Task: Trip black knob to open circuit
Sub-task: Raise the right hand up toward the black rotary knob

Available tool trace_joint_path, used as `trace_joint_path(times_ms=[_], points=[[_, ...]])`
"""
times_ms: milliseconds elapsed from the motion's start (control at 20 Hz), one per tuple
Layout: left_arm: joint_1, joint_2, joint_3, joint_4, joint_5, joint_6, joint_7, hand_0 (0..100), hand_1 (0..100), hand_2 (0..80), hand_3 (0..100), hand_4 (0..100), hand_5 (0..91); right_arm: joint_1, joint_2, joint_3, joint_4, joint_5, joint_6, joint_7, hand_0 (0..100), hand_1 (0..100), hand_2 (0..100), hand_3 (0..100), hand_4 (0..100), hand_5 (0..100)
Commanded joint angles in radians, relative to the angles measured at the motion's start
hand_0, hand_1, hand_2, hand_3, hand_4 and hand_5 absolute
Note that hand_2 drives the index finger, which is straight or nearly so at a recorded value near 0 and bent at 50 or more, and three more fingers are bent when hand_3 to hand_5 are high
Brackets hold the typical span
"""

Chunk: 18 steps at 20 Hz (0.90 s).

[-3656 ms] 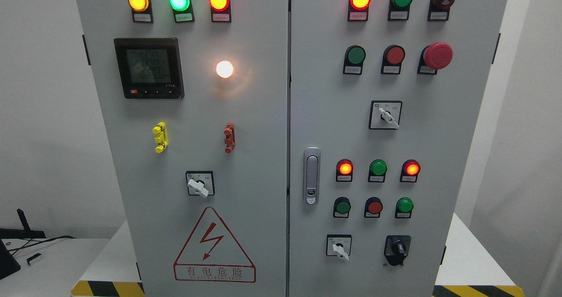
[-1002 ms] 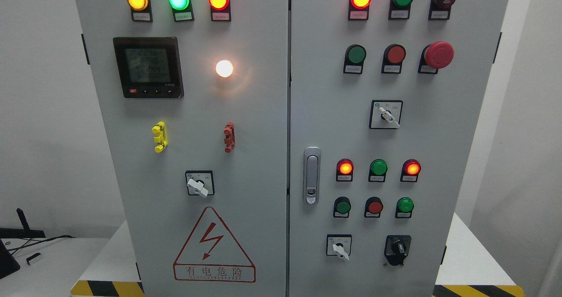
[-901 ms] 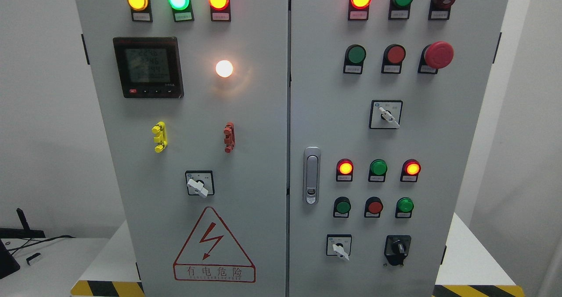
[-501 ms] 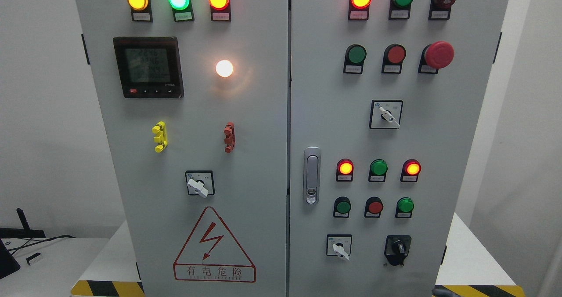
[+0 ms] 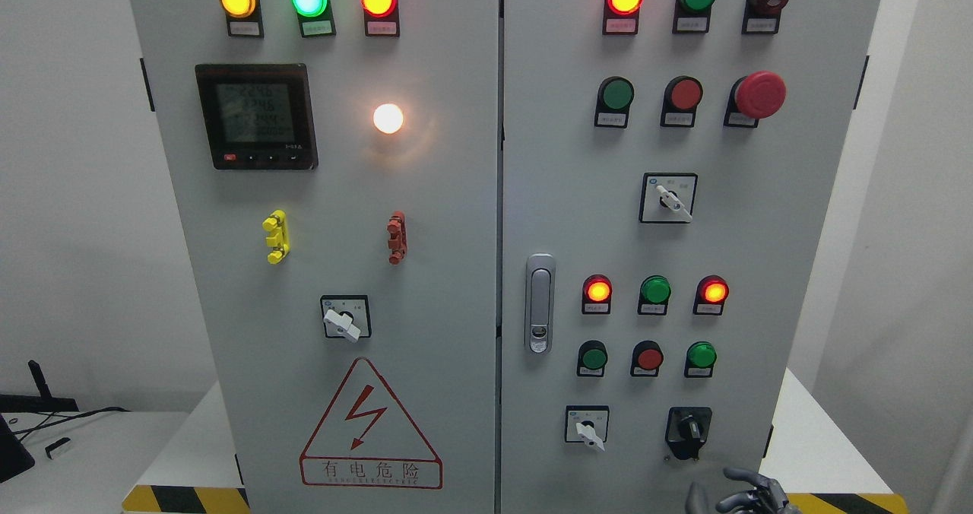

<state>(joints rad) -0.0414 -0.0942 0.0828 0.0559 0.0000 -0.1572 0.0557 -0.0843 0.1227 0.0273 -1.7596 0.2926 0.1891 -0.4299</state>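
Observation:
The black knob (image 5: 689, 427) is a rotary switch on a black plate at the lower right of the grey cabinet's right door (image 5: 760, 271). Its handle points roughly upward, slightly left. My right hand (image 5: 736, 493) rises into the head view at the bottom edge, just below and a little right of the knob. Only its dark grey fingertips (image 5: 754, 480) show, loosely spread and holding nothing, a short gap below the knob's plate. My left hand is out of view.
A white selector switch (image 5: 586, 427) sits left of the knob, and a row of green and red buttons (image 5: 648, 358) above it. The door latch (image 5: 539, 303) stands near the cabinet's centre seam. A yellow-black hazard stripe (image 5: 844, 502) marks the base edge.
My right hand's fingertips have come up into view at the bottom right, below the black knob. The panel and its lights look the same.

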Motion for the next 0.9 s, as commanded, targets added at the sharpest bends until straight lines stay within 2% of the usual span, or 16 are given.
trace_joint_path(times_ms=[0,851], points=[[0.0,0.001,0.0,-0.001,-0.031,0.001,0.0,12,39,0.0,0,0,0.0,-0.04,0.006,0.005,0.081,-0.001,0.0,0.0,27,80,41,71,79,94],[0.0,0.001,0.0,-0.001,-0.031,0.001,0.0,12,39,0.0,0,0,0.0,-0.064,0.009,-0.003,0.091,-0.006,0.012,0.0,28,80,40,71,79,95]])
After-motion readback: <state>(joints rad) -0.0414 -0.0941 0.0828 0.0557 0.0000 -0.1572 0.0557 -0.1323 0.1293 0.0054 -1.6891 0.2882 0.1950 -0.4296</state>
